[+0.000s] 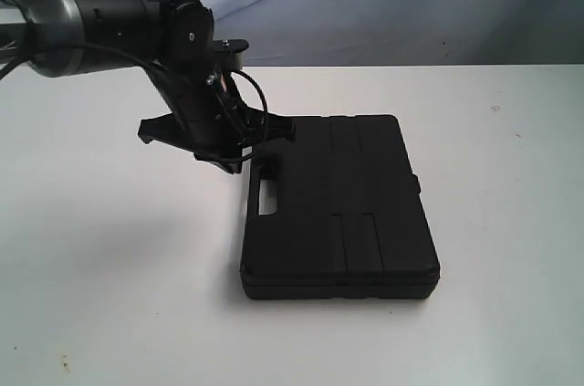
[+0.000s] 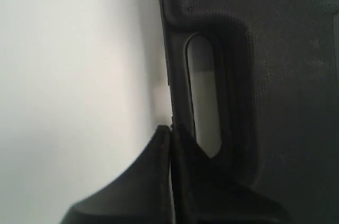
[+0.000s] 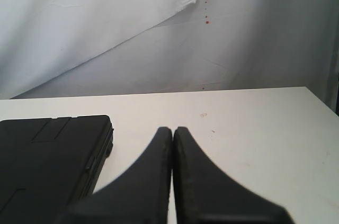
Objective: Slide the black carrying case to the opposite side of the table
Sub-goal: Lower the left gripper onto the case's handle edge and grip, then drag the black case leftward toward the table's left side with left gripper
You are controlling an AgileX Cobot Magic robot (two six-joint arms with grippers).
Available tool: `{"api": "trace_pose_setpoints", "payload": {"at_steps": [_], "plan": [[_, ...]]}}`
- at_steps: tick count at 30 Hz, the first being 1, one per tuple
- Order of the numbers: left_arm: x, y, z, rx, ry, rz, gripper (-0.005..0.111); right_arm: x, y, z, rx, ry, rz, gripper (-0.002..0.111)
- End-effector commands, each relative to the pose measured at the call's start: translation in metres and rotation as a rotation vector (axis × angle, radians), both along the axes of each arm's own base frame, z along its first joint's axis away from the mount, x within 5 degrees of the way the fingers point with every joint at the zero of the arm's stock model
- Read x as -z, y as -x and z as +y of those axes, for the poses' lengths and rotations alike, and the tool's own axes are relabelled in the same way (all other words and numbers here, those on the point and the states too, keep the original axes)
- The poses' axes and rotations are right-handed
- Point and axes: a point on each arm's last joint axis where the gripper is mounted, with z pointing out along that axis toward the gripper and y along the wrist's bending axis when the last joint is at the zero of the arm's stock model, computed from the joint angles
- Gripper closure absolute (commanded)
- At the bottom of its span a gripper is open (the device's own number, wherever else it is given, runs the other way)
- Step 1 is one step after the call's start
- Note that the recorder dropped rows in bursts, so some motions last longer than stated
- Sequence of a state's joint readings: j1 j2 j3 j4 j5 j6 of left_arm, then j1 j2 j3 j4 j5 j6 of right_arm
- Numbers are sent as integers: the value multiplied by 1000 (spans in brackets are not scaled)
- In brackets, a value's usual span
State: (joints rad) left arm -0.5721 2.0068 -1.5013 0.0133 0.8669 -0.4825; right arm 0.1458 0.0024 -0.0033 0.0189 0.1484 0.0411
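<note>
So the case [image 1: 351, 208] is lying flat on the white bench [image 1: 109, 267], around the middle and a bit to the right, with the handle slot [image 1: 267, 196] on its left edge. The left gripper [image 1: 228, 151] is down at the case's far left corner, jaws pressed together, tips right at that edge next to the slot. The right gripper [image 3: 172, 130] has its jaws pressed together too, pinching nothing, apart from the case
</note>
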Motion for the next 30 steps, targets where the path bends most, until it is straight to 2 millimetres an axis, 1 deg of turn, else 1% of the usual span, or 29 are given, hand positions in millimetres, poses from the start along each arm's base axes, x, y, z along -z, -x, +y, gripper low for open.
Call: {"api": "trace_pose_setpoints", "payload": {"at_steps": [1, 9, 15, 18, 23, 25, 30], "plan": [[9, -8, -10, -40, 18, 16, 107, 0, 0, 0, 6, 4, -11, 108], [30, -17, -16, -64, 12, 37, 107, 0, 0, 0, 6, 4, -11, 108], [35, -21, -18, -51, 19, 20, 103, 0, 0, 0, 6, 4, -11, 108], [35, -24, -20, -28, 32, -10, 97, 0, 0, 0, 6, 4, -11, 108], [34, -25, -21, -28, 42, -24, 77, 0, 0, 0, 6, 4, -11, 108], [34, -25, -20, -24, 35, -29, 72, 0, 0, 0, 6, 4, -11, 108], [34, -26, -20, -24, 36, -30, 72, 0, 0, 0, 6, 4, -11, 108]]}}
